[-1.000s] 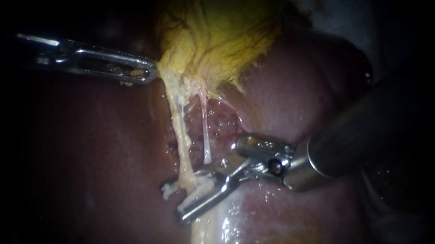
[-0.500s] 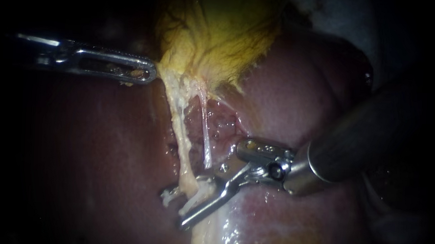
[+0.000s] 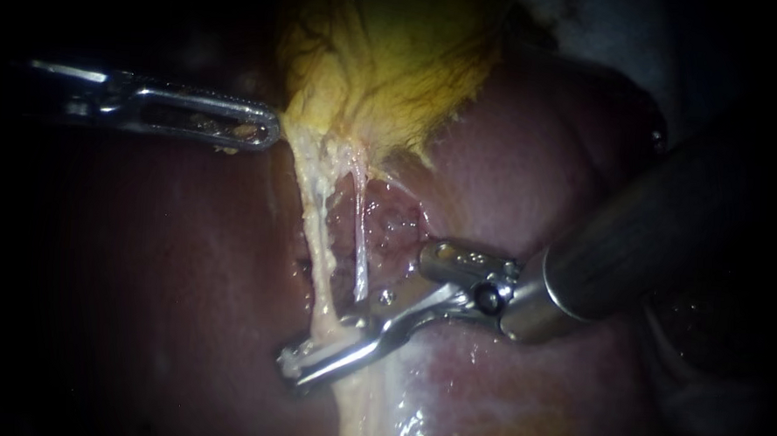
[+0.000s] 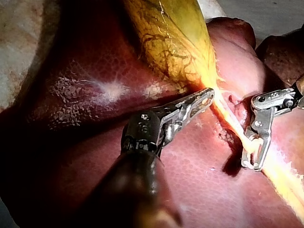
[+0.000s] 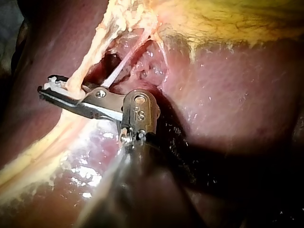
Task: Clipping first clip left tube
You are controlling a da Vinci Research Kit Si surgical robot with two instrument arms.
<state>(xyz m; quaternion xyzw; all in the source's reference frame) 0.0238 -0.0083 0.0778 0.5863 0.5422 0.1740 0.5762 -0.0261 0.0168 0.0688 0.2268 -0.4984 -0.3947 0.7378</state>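
Observation:
The yellow gallbladder (image 3: 387, 60) hangs over the red liver (image 3: 185, 262). Two pale tubes run down from it: the thicker left tube (image 3: 318, 232) and the thin right tube (image 3: 361, 243). My left instrument (image 3: 274, 134) is shut on the gallbladder's lower edge and holds it taut. My right instrument (image 3: 290, 371) reaches across from the right, its long jaws still partly open around the left tube low down. The right wrist view shows the left tube (image 5: 88, 61) running in between those jaws (image 5: 45, 90). Whether a clip sits there, I cannot tell.
Wet, raw liver bed (image 3: 393, 223) shows behind the two tubes. A pale yellow strip of tissue (image 3: 363, 409) runs down below the right instrument's jaws. The right instrument's dark shaft (image 3: 667, 239) fills the right side.
The right instrument's jaws have slid further left across the left tube, and the gap between them has narrowed around it. The left instrument has not moved.

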